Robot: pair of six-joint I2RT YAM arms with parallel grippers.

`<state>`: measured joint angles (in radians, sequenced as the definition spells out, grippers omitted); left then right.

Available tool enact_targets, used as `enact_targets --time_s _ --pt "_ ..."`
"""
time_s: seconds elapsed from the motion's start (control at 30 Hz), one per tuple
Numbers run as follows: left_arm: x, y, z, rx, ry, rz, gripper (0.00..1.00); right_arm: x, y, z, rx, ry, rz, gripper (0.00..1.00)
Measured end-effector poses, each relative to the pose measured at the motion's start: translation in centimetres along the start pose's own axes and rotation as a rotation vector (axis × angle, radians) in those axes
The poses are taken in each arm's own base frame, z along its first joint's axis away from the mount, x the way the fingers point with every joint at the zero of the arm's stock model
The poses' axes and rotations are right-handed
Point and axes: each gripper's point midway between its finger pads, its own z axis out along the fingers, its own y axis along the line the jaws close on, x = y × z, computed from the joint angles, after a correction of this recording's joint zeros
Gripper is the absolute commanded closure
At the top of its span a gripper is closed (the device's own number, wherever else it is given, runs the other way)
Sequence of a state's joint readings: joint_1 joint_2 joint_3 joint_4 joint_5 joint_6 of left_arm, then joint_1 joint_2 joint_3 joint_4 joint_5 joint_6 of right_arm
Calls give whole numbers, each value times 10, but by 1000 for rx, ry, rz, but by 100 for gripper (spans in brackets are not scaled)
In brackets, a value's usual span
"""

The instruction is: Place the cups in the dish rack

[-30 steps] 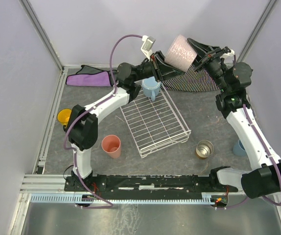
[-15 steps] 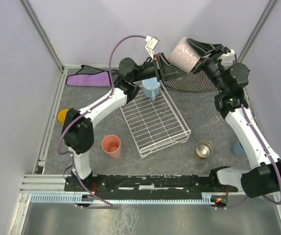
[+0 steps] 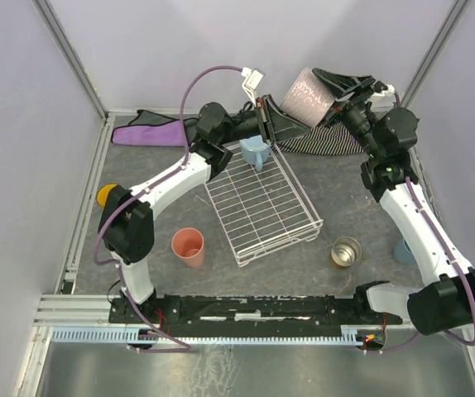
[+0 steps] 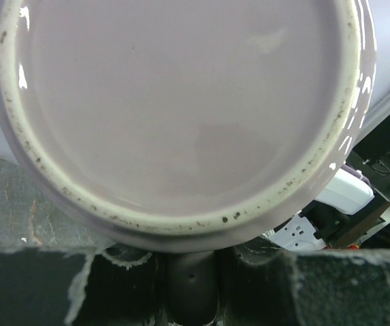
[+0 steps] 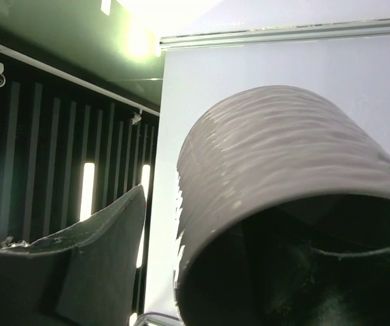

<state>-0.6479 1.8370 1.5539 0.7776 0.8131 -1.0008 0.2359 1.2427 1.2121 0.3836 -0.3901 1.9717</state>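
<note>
A pale pink mug (image 3: 308, 93) hangs in the air at the back, above the striped cloth. My left gripper (image 3: 280, 122) is shut on its handle, and the mug's underside (image 4: 181, 102) fills the left wrist view above my fingers (image 4: 59, 285). My right gripper (image 3: 337, 87) stands open at the mug's mouth: one finger (image 5: 93, 258) is clear of the ribbed wall (image 5: 270, 156), the other lies in the dark opening. A light blue mug (image 3: 255, 150) sits at the far end of the white wire dish rack (image 3: 262, 207).
A salmon tumbler (image 3: 189, 246) stands left of the rack. A metal cup (image 3: 346, 251) and a blue tumbler (image 3: 403, 248) are to its right, and a yellow mug (image 3: 107, 196) is at the left edge. A purple cloth (image 3: 148, 132) and a striped cloth (image 3: 328, 139) lie at the back.
My right gripper has opened off the pink mug, which now stays in the left gripper. The left arm's elbow has swung a little to the left.
</note>
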Motion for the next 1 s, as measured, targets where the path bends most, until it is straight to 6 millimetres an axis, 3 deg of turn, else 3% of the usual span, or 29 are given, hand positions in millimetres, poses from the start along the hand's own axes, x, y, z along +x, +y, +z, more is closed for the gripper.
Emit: enact_targets --time_s 0.47,0.73,1.0 --pt "-20 21 -40 -74 -64 35 97 6 -20 -8 52 21 14 34" --pt "-25 22 -70 -182 -69 31 97 10 -33 -29 92 31 2 34" --pt "-17 33 -112 -392 -40 66 97 -8 -42 -45 143 -7 -61 34"
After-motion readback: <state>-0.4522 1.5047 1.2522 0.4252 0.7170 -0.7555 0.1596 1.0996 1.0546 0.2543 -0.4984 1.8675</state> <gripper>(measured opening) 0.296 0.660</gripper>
